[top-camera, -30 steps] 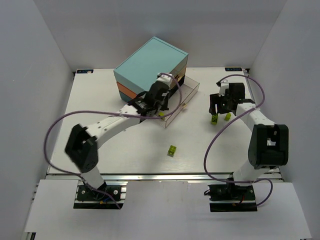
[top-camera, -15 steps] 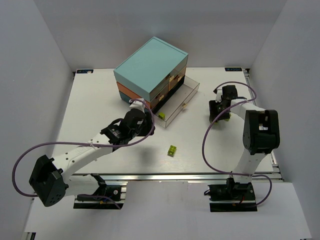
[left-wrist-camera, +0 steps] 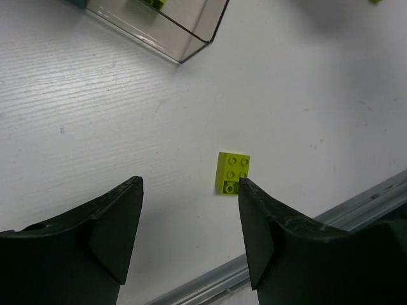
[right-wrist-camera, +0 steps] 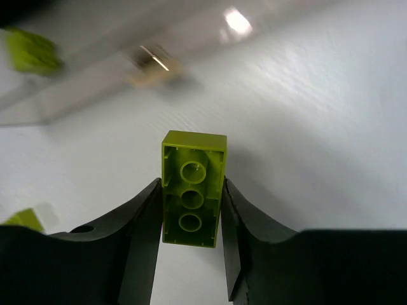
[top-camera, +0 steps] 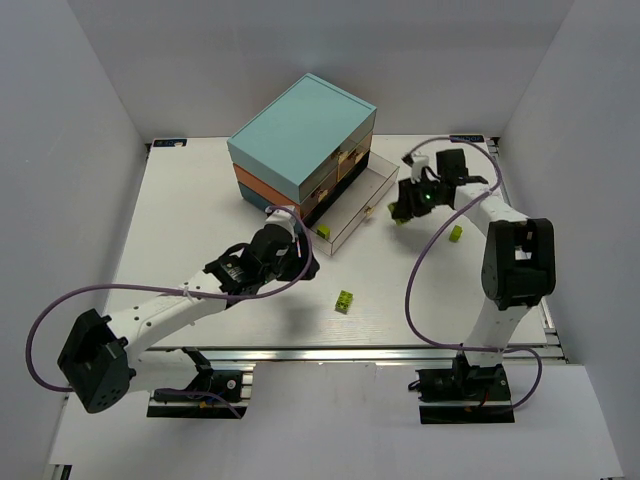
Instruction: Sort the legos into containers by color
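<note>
The containers are one chest (top-camera: pixel 300 135) with light teal, orange and dark teal layers; its clear bottom drawer (top-camera: pixel 372 178) is pulled out, and a yellow-green lego (top-camera: pixel 323 231) lies inside. My right gripper (top-camera: pixel 408 205) hangs just right of that drawer, shut on a yellow-green lego (right-wrist-camera: pixel 193 197) held underside up between its jaws. My left gripper (left-wrist-camera: pixel 191 190) is open and empty above the table. A yellow-green lego (left-wrist-camera: pixel 233 173) lies studs up just ahead of its right finger (left-wrist-camera: pixel 264 235). That lego (top-camera: pixel 344 301) sits near the front edge, and another (top-camera: pixel 455 233) lies at the right.
In the right wrist view the drawer's clear front wall (right-wrist-camera: pixel 95 95) and its handle (right-wrist-camera: pixel 156 60) are close ahead. A metal rail (left-wrist-camera: pixel 305 238) runs along the table's near edge. White walls enclose the table on three sides.
My left gripper has pulled back from the drawer toward the near side and opened. My right gripper has closed on a yellow-green lego and carried it left toward the drawer.
</note>
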`<action>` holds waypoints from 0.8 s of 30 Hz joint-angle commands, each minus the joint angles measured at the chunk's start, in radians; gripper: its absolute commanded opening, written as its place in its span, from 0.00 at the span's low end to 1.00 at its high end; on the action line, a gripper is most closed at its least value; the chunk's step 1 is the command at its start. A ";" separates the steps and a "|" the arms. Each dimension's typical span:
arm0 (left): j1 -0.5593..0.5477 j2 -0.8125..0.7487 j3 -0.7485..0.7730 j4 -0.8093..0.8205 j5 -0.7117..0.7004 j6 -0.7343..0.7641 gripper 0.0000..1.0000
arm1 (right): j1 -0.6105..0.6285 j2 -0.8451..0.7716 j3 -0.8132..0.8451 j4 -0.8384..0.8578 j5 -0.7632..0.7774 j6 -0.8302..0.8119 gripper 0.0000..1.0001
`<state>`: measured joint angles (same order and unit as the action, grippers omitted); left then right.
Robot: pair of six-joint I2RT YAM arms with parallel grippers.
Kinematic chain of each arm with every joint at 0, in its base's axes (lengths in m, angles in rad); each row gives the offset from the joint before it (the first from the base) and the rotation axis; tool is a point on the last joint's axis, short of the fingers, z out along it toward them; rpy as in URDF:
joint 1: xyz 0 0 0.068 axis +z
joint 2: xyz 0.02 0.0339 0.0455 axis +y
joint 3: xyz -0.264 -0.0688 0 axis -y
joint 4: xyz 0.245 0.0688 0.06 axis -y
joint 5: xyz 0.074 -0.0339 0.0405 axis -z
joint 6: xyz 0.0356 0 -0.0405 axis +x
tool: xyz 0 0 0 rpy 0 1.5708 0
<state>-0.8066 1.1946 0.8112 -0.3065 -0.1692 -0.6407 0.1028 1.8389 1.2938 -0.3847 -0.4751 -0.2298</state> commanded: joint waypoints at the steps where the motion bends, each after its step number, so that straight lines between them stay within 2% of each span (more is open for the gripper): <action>1: -0.017 -0.006 -0.007 0.032 0.065 0.029 0.71 | 0.095 -0.035 0.125 0.131 -0.249 -0.050 0.00; 6: -0.028 0.000 -0.007 0.021 0.062 0.023 0.73 | 0.173 0.140 0.382 0.175 -0.195 0.110 0.00; 8: -0.037 -0.006 -0.015 0.024 0.057 0.018 0.74 | 0.202 0.216 0.449 0.172 -0.163 0.158 0.07; 9: -0.037 -0.009 -0.017 0.023 0.054 0.013 0.75 | 0.218 0.236 0.500 0.161 -0.124 0.181 0.16; 11: -0.046 -0.010 -0.012 0.024 0.054 0.013 0.76 | 0.231 0.256 0.509 0.167 -0.100 0.175 0.25; 12: -0.046 -0.004 -0.010 0.023 0.053 0.016 0.76 | 0.236 0.253 0.492 0.168 -0.089 0.164 0.35; 15: -0.055 0.013 0.006 0.036 0.063 0.027 0.77 | 0.241 0.247 0.473 0.162 -0.091 0.159 0.47; 17: -0.066 0.046 0.022 0.049 0.079 0.038 0.78 | 0.238 0.238 0.447 0.161 -0.089 0.150 0.51; 18: -0.066 0.062 0.029 0.053 0.085 0.048 0.78 | 0.235 0.232 0.441 0.164 -0.094 0.149 0.57; 24: -0.097 0.189 0.120 0.052 0.125 0.116 0.78 | 0.230 0.209 0.427 0.155 -0.115 0.155 0.63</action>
<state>-0.8875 1.3678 0.8684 -0.2760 -0.0772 -0.5762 0.3363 2.0972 1.7226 -0.2390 -0.5755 -0.0811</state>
